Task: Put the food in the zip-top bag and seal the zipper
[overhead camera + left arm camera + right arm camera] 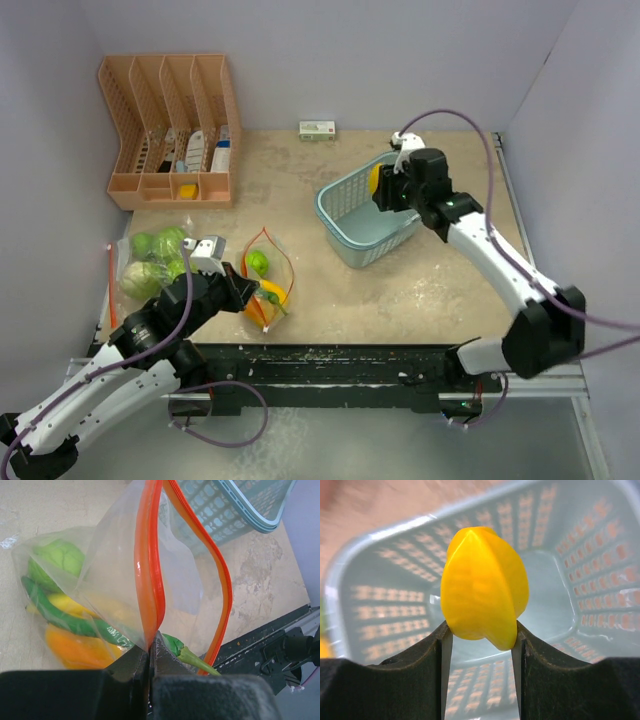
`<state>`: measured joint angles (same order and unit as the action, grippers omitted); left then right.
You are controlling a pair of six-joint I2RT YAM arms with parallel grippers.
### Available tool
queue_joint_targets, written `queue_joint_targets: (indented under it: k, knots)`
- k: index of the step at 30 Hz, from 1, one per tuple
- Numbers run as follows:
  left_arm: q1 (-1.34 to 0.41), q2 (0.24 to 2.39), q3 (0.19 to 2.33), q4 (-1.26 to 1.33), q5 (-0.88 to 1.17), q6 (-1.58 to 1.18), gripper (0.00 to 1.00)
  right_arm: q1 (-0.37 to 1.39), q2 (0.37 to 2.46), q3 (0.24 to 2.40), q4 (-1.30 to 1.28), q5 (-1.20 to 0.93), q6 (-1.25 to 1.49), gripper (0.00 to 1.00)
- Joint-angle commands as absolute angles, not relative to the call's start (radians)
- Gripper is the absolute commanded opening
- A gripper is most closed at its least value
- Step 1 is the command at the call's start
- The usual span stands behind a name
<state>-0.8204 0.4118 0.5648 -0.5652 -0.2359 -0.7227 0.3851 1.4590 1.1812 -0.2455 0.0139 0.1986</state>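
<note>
A clear zip-top bag (pixel 268 282) with an orange zipper (pixel 150 575) lies open at front centre. It holds a pale-green cabbage (pixel 55 560), a green chili (pixel 75 622) and orange and yellow fruits (pixel 75 650). My left gripper (pixel 149 647) is shut on the bag's orange zipper rim. My right gripper (pixel 481 640) is shut on a yellow ridged fruit (pixel 482 585) and holds it above the light-blue basket (pixel 345 225); that fruit also shows in the top view (pixel 376 178). Several more green cabbages (pixel 158 262) sit in another clear bag at the left.
An orange desk organiser (pixel 170 130) with small items stands at back left. A small white-and-green box (pixel 317 129) lies by the back wall. The black rail (pixel 330 360) runs along the table's near edge. Walls close in left, back and right.
</note>
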Motion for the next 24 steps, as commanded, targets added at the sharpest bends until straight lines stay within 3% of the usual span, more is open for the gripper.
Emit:
queue_joint_targets:
  k: [1, 7, 12, 24]
  knots:
    - [-0.822, 0.407, 0.604, -0.554, -0.243, -0.736, 0.0, 0.385, 1.284, 1.198, -0.252, -0.149, 0.223, 0.34]
    - [-0.822, 0.41, 0.624, -0.556, -0.241, -0.738, 0.0, 0.454, 1.141, 1.164, -0.199, -0.472, 0.328, 0.33]
    - [-0.822, 0.416, 0.636, -0.561, -0.244, -0.737, 0.0, 0.699, 1.084, 1.122, -0.083, -0.495, 0.413, 0.34]
    - [-0.821, 0.438, 0.641, -0.551, -0.243, -0.732, 0.0, 0.983, 1.246, 1.068, 0.135, -0.472, 0.547, 0.36]
